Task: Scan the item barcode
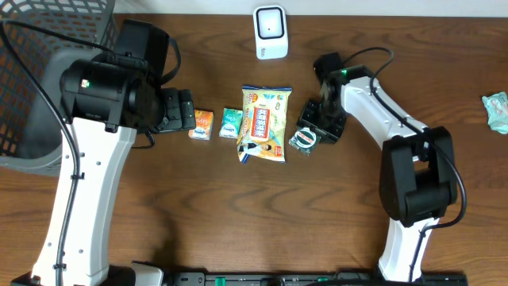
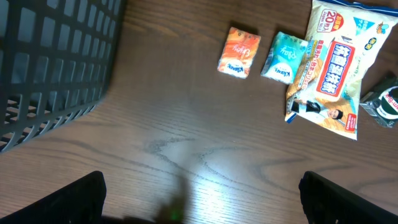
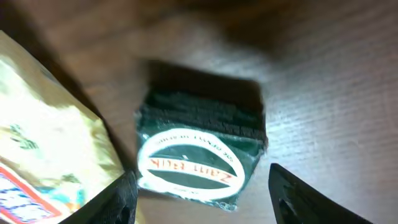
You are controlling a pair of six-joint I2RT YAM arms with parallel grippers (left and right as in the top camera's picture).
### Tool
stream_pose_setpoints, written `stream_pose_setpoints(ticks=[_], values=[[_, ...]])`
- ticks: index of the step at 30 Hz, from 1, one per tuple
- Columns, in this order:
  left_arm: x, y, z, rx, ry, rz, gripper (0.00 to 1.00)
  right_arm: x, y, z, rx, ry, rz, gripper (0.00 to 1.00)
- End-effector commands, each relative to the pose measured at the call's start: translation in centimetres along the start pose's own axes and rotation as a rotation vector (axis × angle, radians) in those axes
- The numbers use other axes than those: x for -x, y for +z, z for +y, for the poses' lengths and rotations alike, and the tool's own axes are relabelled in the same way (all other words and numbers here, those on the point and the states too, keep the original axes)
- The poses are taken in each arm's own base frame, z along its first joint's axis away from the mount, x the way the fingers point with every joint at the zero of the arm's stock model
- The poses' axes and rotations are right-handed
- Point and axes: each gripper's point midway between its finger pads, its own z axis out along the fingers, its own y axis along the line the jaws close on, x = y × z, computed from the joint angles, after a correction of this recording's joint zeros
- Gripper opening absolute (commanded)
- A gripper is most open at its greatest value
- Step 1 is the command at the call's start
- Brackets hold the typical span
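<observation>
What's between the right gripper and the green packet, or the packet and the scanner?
Nothing visible. The right gripper straddles the green packet with open jaws; the snack bag lies beside it, not across. Bare table runs to the scanner.

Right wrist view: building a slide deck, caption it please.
Open right gripper straddles a dark green packet on the table, beside a yellow snack bag.

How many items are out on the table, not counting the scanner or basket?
5: orange pack, teal pack beside it, snack bag mid-table, dark green packet at the right gripper, pale teal packet far right. The basket may hide more.
</observation>
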Motion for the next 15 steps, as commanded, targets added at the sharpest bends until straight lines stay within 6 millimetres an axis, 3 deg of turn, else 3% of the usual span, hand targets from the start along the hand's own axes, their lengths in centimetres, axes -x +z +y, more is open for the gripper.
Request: stream_pose_setpoints(ticks=[1,3,8,15], values=[[-0.1,0.1,0.1,0.007,-0.003,0.006,0.98,-0.3,-0.9,0.4,-0.046,-0.086,-0.058,0.73],[-0.1,0.1,0.1,0.007,-0.004,0.005,0.98,-0.5,-0.7,0.3,-0.085,-0.107,-0.082,0.86],[-0.1,0.1,0.1,0.007,-0.003,0.005,0.98,-0.7,0.2,1.2,-0.105,-0.068,-0.128,0.91],[-0.1,0.1,0.1,0.007,-0.003,0.006,0.98,0.3,0.8,0.2,-0.181,0.017,-0.212,0.94]])
